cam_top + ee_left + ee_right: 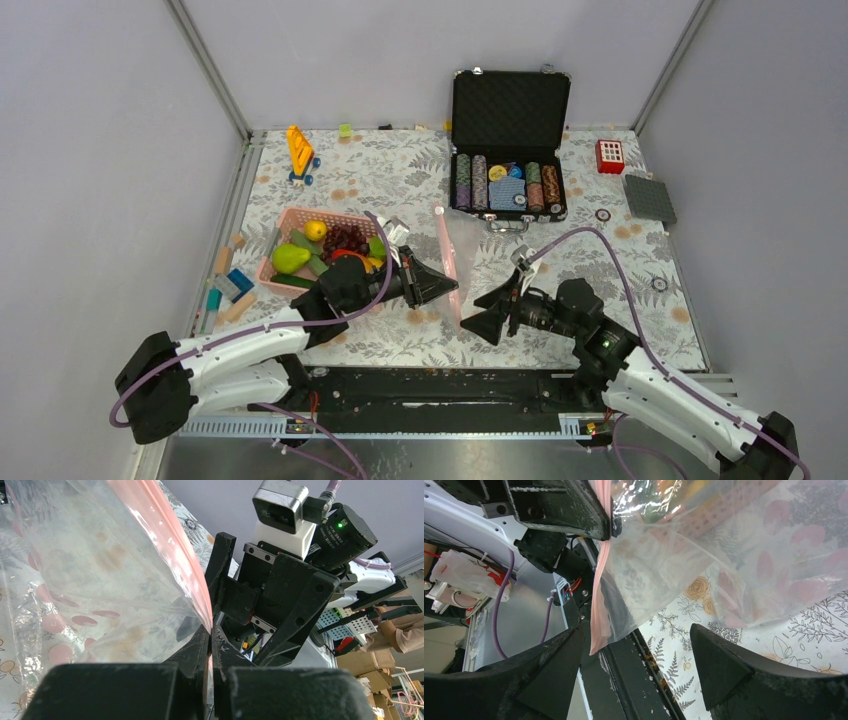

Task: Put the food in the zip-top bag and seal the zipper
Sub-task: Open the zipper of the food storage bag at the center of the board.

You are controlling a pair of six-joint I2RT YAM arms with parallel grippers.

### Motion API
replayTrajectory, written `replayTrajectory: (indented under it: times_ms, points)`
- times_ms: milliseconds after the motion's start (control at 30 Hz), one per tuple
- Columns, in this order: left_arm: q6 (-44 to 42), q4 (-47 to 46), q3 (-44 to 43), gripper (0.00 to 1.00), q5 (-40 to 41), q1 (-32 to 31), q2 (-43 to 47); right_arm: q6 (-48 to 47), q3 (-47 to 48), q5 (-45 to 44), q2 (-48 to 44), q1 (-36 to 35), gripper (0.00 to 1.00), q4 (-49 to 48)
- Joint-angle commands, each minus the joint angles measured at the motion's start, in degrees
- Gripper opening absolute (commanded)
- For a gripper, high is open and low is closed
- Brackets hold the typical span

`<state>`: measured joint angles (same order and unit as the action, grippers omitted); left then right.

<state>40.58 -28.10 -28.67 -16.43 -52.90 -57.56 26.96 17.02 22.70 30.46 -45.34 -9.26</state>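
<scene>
Nearest, at the near edge of the leaf-patterned table (420,345), both arm bases, the arms angled inward toward mid-table. Just ahead, the left gripper (450,287), fingers (192,652) pressed together and clamped on the zipper (447,250) close to that strip's near end. From the left wrist, the pink band pinched right at the fingertips and rising away up-left. Facing it from the right and just beside it, the right gripper (473,313), fingers (724,665) spread wide apart and gripping nothing. Between them, seen from the right wrist, the loose near corner of the zip-top bag (485,245) and the hanging end of the pink strip, apart from both pads. Beyond the grippers, the clear bag spread to the right of its mouth over the tabletop, the zipper running near to far along its left side. Left of that, the pink basket (300,212) with the food (290,258) heaped inside: green, yellow, dark purple and red pieces. Further left, small wooden blocks (225,285) by the table's edge. Farthest back, an open black case (510,105) with rows of poker chips (505,185), an orange toy (300,150), a red box (609,156) and a grey square (649,198).
</scene>
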Motion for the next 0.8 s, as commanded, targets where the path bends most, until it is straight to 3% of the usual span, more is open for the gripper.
replayTrajectory:
  times_ms: [0, 367, 767]
  points:
    - [0.5, -2.2, -0.1, 0.00, 1.2, 0.3, 0.8, 0.1, 1.7, 0.7, 2.6, -0.4, 0.85, -3.7]
    - [0.6, -1.9, -0.4, 0.00, 0.4, 0.3, 0.3, -0.7, 1.8, -4.8, 3.8, -0.4, 0.83, -2.8]
    - [1.9, -1.5, -0.8, 0.00, 1.6, 0.3, -0.5, 0.0, 1.2, -7.5, 5.2, -0.2, 0.81, -8.0]
